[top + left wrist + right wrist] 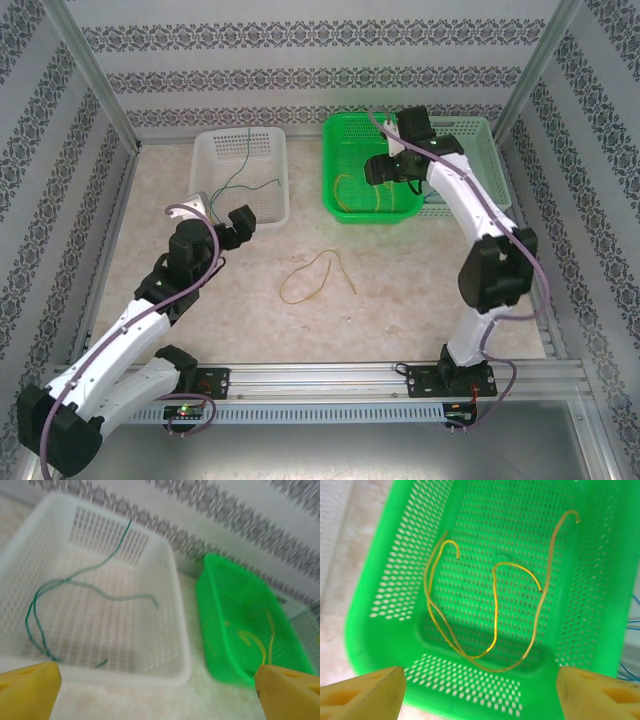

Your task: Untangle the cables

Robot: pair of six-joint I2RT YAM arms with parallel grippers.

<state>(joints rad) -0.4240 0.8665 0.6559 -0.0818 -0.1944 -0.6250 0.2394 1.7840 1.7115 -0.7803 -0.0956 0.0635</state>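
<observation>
Right fingers and left fingers stand wide apart, empty. Yellow cables lie in the green basket, green cables in the white basket. The thin cable on the bench may slip a pinch.

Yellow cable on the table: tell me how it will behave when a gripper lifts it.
The yellow cable lies in a loose, curling loop on the table, so it is probably floppy and would dangle from a grip. It looks very thin, so it is likely light and apt to slip out of a pinch.
</observation>
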